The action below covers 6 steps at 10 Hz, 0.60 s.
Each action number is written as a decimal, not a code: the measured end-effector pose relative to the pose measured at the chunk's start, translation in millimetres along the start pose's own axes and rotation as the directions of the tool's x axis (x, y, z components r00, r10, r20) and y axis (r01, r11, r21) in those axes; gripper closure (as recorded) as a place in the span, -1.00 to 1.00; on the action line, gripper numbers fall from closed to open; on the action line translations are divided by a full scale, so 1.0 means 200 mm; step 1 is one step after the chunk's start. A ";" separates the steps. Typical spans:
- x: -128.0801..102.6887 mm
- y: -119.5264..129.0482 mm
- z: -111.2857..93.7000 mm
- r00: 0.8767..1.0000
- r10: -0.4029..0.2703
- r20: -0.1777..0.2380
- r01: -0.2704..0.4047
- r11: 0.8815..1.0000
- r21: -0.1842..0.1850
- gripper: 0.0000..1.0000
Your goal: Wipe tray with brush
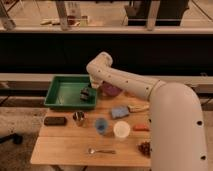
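The green tray [62, 92] sits at the back left of the wooden table. My gripper [86, 93] reaches down from the white arm [125, 82] into the tray's right side. A small dark brush [85, 94] sits at the gripper's tip, low over the tray floor near its right wall. The brush's bristles look to be touching or just above the floor; I cannot tell which.
A black block [54, 120] and a small metal cup [78, 118] lie in front of the tray. A blue cup [101, 125], white cup [121, 130], blue sponge [119, 111], purple bowl [110, 89], spoon [100, 150] and a red item [141, 127] crowd the table's middle and right.
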 end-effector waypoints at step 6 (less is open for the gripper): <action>-0.03 -0.25 0.16 1.000 -0.020 -0.024 0.020 1.000 -0.004 1.00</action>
